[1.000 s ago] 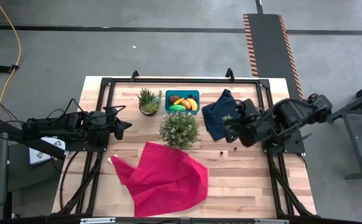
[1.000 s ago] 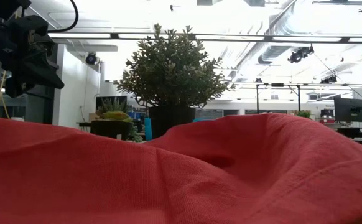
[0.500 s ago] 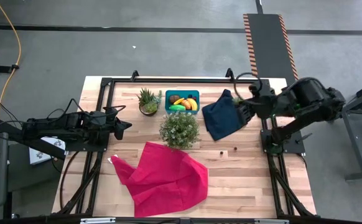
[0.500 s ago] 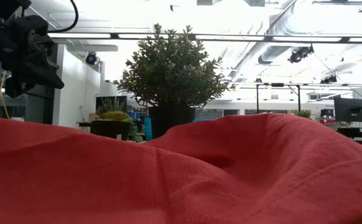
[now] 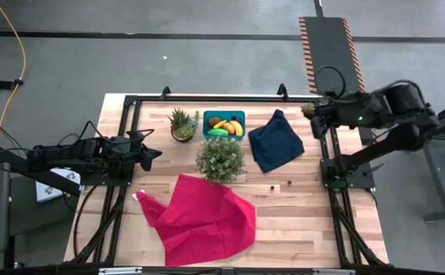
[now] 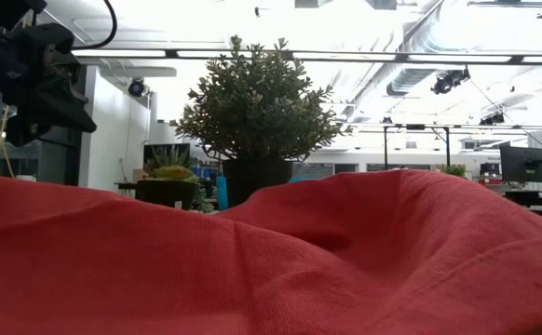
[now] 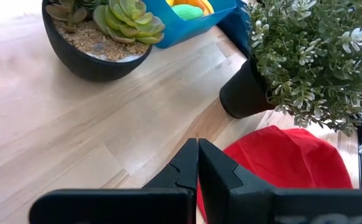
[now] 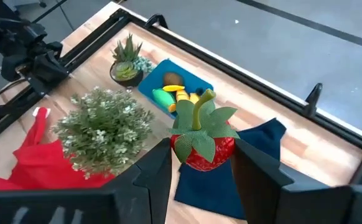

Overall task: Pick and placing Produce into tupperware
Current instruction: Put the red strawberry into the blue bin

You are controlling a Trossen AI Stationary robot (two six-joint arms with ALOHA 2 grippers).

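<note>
The left gripper [image 7: 198,163] had its two dark fingers pressed together, above the light wooden table [image 7: 75,130]. Ahead stood a black bowl [image 7: 94,59] with gravel and succulent plants [image 7: 128,22]. Beside it was the teal-blue tupperware [image 7: 196,25], tilted in the picture, with a green piece [image 7: 186,10] and orange pieces [image 7: 201,5] inside. A bushy plant [image 7: 311,56] stood in a black pot [image 7: 246,93], and a red cloth [image 7: 280,165] lay just beside the pot
</note>
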